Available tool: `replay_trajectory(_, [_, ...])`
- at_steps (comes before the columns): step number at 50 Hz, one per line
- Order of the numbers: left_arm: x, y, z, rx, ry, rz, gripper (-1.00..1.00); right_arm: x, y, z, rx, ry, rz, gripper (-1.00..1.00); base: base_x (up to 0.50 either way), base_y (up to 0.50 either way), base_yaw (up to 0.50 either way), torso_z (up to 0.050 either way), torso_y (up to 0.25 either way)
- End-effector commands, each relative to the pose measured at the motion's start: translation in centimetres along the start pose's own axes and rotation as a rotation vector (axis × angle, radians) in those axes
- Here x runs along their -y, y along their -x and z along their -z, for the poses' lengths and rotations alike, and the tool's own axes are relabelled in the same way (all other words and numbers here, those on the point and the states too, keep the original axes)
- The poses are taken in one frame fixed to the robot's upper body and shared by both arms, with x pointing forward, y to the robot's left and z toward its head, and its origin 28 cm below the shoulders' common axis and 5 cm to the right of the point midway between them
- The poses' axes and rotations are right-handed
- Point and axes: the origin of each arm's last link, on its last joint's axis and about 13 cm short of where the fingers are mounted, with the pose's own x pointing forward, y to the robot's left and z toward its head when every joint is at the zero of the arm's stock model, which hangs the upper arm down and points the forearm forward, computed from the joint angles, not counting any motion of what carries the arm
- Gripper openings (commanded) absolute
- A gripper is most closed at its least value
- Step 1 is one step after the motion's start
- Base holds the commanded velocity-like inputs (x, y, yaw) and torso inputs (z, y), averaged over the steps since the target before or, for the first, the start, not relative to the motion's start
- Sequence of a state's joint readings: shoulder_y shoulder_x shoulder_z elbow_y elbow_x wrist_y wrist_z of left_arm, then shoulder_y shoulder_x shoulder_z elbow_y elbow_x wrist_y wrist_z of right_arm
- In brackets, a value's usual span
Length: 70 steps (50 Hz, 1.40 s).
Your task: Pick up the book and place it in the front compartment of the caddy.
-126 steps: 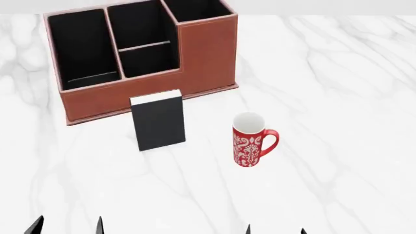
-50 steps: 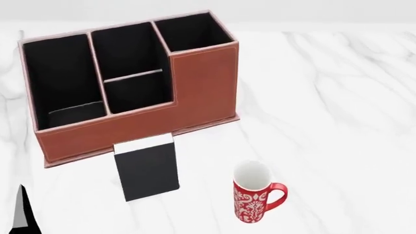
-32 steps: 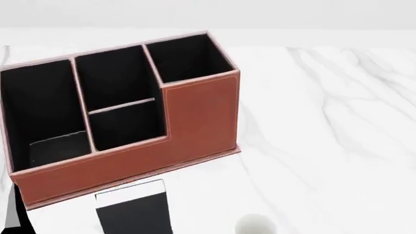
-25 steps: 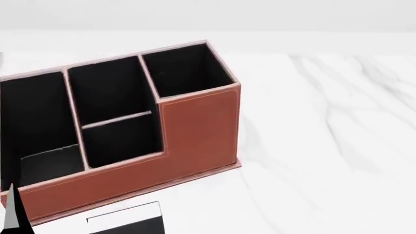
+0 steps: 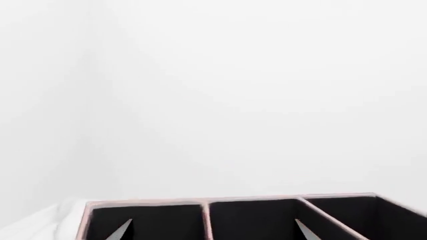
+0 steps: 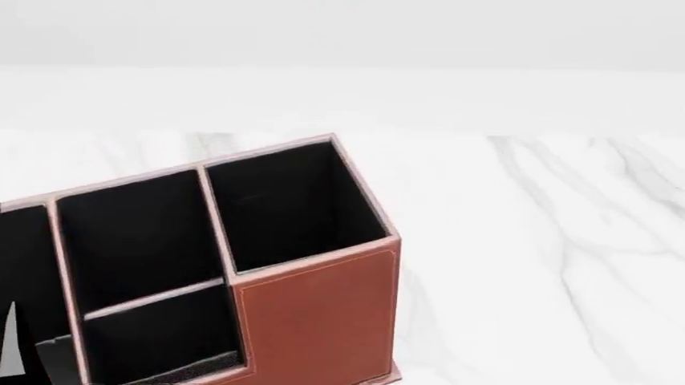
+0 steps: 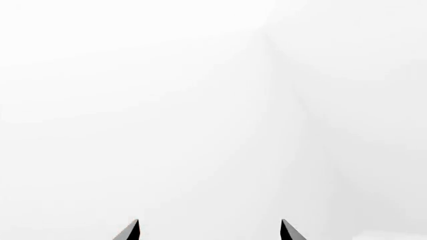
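Observation:
The reddish-brown caddy [image 6: 316,321] fills the lower left of the head view, cut off by the frame's edges. Its tall square cell [image 6: 289,200] is nearest the middle. Left of it a thin divider [image 6: 156,297] splits a pair of cells; the larger, farther one is the back compartment [image 6: 139,241]. The book is out of view. My left gripper [image 5: 213,232] is open and empty, its tips over the caddy's rim [image 5: 200,202]. One left fingertip [image 6: 11,349] shows at the head view's left edge. My right gripper [image 7: 210,231] is open, with only white behind it.
The white marble table [image 6: 535,241] stretches to the right of and behind the caddy. A plain white wall [image 6: 342,32] rises beyond its far edge. A third black-lined cell [image 6: 22,265] sits at the caddy's left end.
The head view has swung upward: the caddy has slid down and left in it, and the book and red mug have dropped out of it. A left fingertip shows at the left edge.

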State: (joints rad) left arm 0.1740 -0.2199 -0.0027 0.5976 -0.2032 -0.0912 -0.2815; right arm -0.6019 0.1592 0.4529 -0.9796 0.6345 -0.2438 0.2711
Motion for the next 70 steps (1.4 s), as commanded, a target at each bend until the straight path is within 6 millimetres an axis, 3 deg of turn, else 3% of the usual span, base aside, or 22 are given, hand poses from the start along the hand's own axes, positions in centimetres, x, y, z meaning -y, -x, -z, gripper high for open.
replay_trajectory(1, [0.2, 0.6, -1.0, 0.002, 0.020, 0.045, 1.00, 0.0, 0.2, 0.1, 0.037, 0.055, 0.005, 1.00, 0.00, 0.00, 0.00, 0.000, 0.000])
replay_trajectory(7, [0.2, 0.5, -1.0, 0.001, 0.019, 0.046, 1.00, 0.1, 0.0, 0.2, 0.023, 0.122, 0.015, 1.00, 0.00, 0.17, 0.00, 0.000, 0.002])
replay_trajectory(26, [0.3, 0.4, -1.0, 0.013, 0.028, 0.051, 1.00, 0.1, 0.2, 0.3, 0.025, 0.081, 0.031, 1.00, 0.00, 0.42, 0.00, 0.000, 0.000])
replay_trajectory(31, [0.4, -0.3, -1.3, 0.020, 0.018, 0.114, 1.00, 0.3, 0.2, 0.2, 0.027, 0.092, 0.042, 1.00, 0.00, 0.00, 0.00, 0.000, 0.000])
replay_trajectory(37, [1.0, -2.5, -2.1, 0.085, 0.016, 0.173, 1.00, 0.4, 0.4, 0.0, 0.025, 0.098, 0.038, 1.00, 0.00, 0.00, 0.00, 0.000, 0.000])
replay_trajectory(43, [1.2, -4.4, -4.5, 0.024, 0.021, 0.443, 1.00, 0.7, 0.7, -0.3, 0.027, 0.103, 0.034, 1.00, 0.00, 0.00, 0.00, 0.000, 0.000])
replay_trajectory(45, [1.0, -5.1, -5.4, -0.019, 0.140, 0.617, 1.00, 0.8, 0.8, -0.4, 0.030, 0.098, 0.039, 1.00, 0.00, 0.00, 0.00, 0.000, 0.000])
replay_trajectory(50, [1.4, -6.6, -5.5, -0.082, -0.008, 0.787, 1.00, 0.8, 1.0, -0.8, 0.042, 0.093, 0.037, 1.00, 0.00, 0.00, 0.00, 0.000, 0.000])
replay_trajectory(57, [2.3, -7.0, -7.0, -0.124, -0.113, 0.935, 1.00, 0.5, 1.0, -0.7, 0.044, 0.091, 0.025, 1.00, 0.00, 0.00, 0.00, 0.000, 0.000])
replay_trajectory(63, [3.3, -8.0, -6.4, -0.219, -0.241, 0.977, 1.00, 0.2, 1.0, -0.6, 0.046, 0.099, 0.008, 1.00, 0.00, 0.00, 0.00, 0.000, 0.000])
replay_trajectory(70, [4.5, -8.7, -6.1, -0.316, -0.212, 1.005, 1.00, 0.2, 1.0, -0.8, 0.052, 0.096, 0.011, 1.00, 0.00, 0.00, 0.00, 0.000, 0.000])
